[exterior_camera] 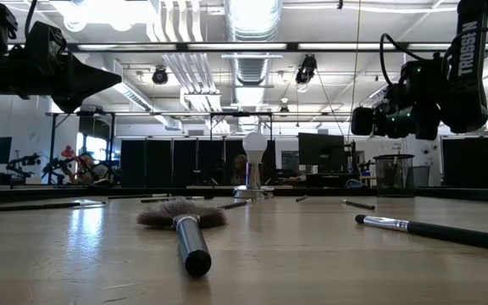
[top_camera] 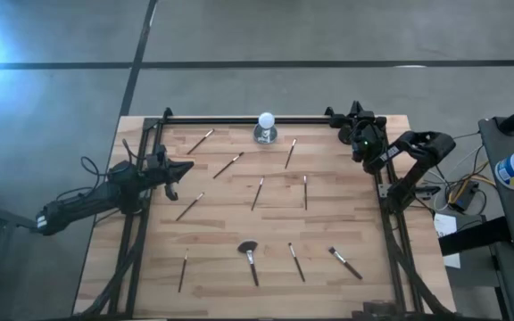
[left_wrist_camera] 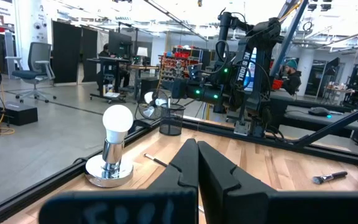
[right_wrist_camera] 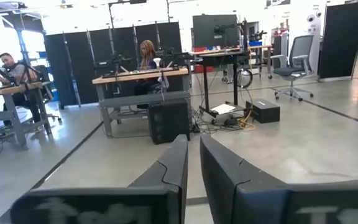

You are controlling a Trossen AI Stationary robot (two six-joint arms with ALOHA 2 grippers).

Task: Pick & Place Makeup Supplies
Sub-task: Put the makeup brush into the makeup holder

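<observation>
Setting: open workshop with grey concrete floor, desks, dark partitions and seated people beyond a wooden tabletop (top_camera: 328,236) framed in black rail.

Makeup supplies, seen whole only from the high view: ten slim brushes and pencils scattered flat and apart on the wood. A fanned brush (top_camera: 249,257) lies near the front centre, a bristle-tipped brush (top_camera: 345,263) to its right, a dark stick (top_camera: 296,262) between them. The low view brings the fanned brush (exterior_camera: 185,229) close, bristles facing away, and the bristle-tipped one (exterior_camera: 435,230) at right; the rest are thin streaks.

Other: a white light bulb on a silver base (top_camera: 265,127) at the back edge; a small black cup (left_wrist_camera: 171,119) shows clearly only in the left wrist and low views.

Left claw (top_camera: 181,169): raised over the tabletop's left side, fingers pressed shut, holding nothing, as its wrist view confirms (left_wrist_camera: 197,163).

Right claw (top_camera: 344,117): at the back right corner, aimed off the tabletop into the room; fingers (right_wrist_camera: 176,163) a narrow slit apart, empty
</observation>
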